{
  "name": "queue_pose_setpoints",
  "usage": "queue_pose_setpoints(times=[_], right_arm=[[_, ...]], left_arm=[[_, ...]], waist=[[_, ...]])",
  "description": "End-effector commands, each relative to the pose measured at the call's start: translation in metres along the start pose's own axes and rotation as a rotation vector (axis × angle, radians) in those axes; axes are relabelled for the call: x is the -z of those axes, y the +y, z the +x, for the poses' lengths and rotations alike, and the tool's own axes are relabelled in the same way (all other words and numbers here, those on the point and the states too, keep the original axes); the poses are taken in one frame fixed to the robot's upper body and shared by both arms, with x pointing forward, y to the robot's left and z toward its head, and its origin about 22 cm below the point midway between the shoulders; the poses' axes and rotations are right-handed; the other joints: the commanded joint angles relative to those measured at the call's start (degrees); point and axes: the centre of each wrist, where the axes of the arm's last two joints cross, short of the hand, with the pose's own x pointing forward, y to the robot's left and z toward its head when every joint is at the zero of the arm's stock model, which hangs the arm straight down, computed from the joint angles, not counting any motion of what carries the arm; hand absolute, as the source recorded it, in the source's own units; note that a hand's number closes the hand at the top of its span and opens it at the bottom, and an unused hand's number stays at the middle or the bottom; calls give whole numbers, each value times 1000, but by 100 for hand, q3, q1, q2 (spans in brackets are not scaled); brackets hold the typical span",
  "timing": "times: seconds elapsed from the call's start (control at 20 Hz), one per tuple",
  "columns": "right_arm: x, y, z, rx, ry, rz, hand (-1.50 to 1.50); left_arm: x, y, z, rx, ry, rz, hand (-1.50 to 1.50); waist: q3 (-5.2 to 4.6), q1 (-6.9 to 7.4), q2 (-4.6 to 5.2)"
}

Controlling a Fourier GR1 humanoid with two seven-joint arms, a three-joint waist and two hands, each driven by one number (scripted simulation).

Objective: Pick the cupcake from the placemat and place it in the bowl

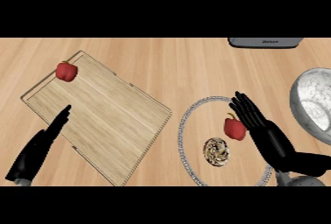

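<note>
The cupcake, brown and swirled when seen from above, sits on a round placemat with a silvery rim, right of centre. Just above it on the mat lies a red pepper-like fruit. My right hand stretches over the mat's right side with straight fingers, its inner edge against that red fruit and up and to the right of the cupcake. It holds nothing. The marbled grey bowl is at the right edge. My left hand rests open at the lower left, over the cutting board's edge.
A large wooden cutting board lies tilted on the left, with a second red fruit at its far corner. A grey appliance stands at the counter's back right.
</note>
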Motion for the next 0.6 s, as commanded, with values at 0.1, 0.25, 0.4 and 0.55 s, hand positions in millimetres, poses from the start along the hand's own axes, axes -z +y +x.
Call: queue_pose_setpoints(times=[0.1,0.25,0.4,0.55], right_arm=[[-12,-11,29,-254,6,-106,150],[-20,-25,46,-508,-19,-186,150],[-50,-43,19,-520,127,-638,-150],[-68,20,27,-630,-34,-466,-150]], left_arm=[[14,-38,35,-271,-111,-68,0],[14,-66,49,-493,-199,-91,0],[12,-62,42,-554,-159,-91,0],[20,-67,43,-587,-193,-144,0]], waist=[[144,-161,-114],[103,-351,-173],[117,-552,-165],[137,-286,-129]])
